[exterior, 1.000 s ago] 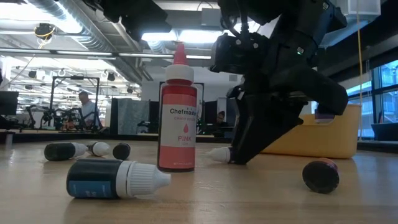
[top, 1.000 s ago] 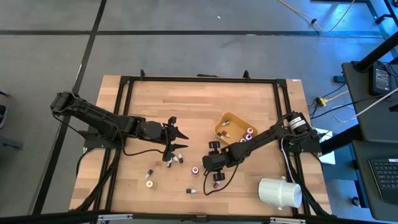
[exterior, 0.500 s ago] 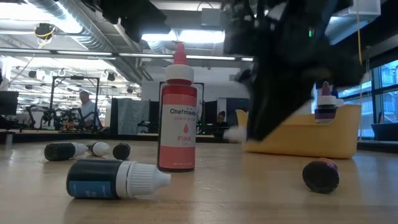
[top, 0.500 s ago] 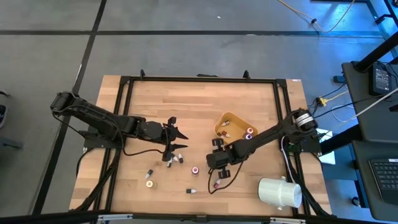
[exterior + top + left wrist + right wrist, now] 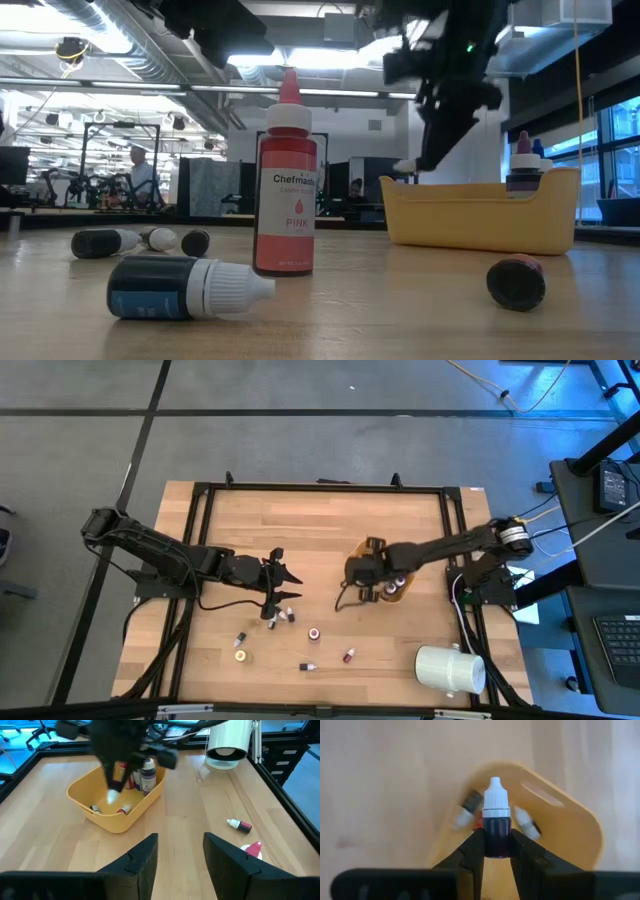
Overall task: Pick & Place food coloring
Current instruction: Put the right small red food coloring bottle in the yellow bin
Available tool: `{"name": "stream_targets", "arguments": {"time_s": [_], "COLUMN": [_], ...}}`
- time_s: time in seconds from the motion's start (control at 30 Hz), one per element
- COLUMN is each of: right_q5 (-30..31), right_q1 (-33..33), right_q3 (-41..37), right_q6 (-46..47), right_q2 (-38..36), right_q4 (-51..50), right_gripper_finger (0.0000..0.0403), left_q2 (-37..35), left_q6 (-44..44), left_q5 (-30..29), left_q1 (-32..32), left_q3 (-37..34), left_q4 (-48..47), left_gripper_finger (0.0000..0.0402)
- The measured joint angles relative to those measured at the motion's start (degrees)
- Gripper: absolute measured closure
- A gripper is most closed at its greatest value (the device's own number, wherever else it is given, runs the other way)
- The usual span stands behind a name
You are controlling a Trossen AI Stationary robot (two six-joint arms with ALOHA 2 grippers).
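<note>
My right gripper [image 5: 362, 572] hangs over the yellow bowl [image 5: 398, 590], shut on a small dark food coloring bottle [image 5: 496, 827] with a white cap. The bowl [image 5: 125, 817] holds several more bottles. Others lie loose on the wooden table: one near the middle [image 5: 314, 633], two farther front [image 5: 349, 656] and several at the front left [image 5: 240, 645]. A pink bottle [image 5: 288, 185] stands upright, and a dark one [image 5: 185, 287] lies on its side. My left gripper [image 5: 181, 857] waits open at the table's left middle, nothing between its fingers. My right gripper pinches the bottle's dark body [image 5: 496, 840] between its two fingers [image 5: 475, 851]. The bottle lies along the fingers, and its white cap [image 5: 496, 800] sticks out past the fingertips. The fingers slant steeply down from above. The bottle is lifted clear, above the bowl's inside [image 5: 560, 820].
A big white cylinder [image 5: 450, 668] lies at the table's front right corner. A black frame runs round the table's edge [image 5: 320, 488]. Bare wood lies across the far half of the table.
My right gripper has lifted the small bottle off the table near the front middle. It has risen, gone toward the far edge and tipped more steeply downward. It now hangs over the yellow bowl with the bottle.
</note>
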Motion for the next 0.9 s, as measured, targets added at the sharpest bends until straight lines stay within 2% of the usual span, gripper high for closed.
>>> {"name": "stream_targets", "arguments": {"time_s": [0.17, 0.3, 0.9], "right_q5": [-4.1, -4.5, -4.1], "right_q1": [-4.8, -6.5, -7.0], "right_q3": [-3.1, -6.3, -7.4], "right_q6": [-4.2, -5.4, -5.3], "right_q2": [1.5, 2.1, 2.0], "right_q4": [2.3, 4.3, 6.4], "right_gripper_finger": [0.0318, 0.0317, 0.0316], "left_q2": [0.0, 0.0, 0.0], "left_q6": [0.0, 0.0, 0.0], "left_q5": [0.0, 0.0, 0.0], "left_q1": [0.0, 0.0, 0.0], "left_q3": [0.0, 0.0, 0.0], "left_q4": [-0.2, -0.3, -0.2], "left_gripper_finger": [0.0251, 0.0248, 0.0247]}}
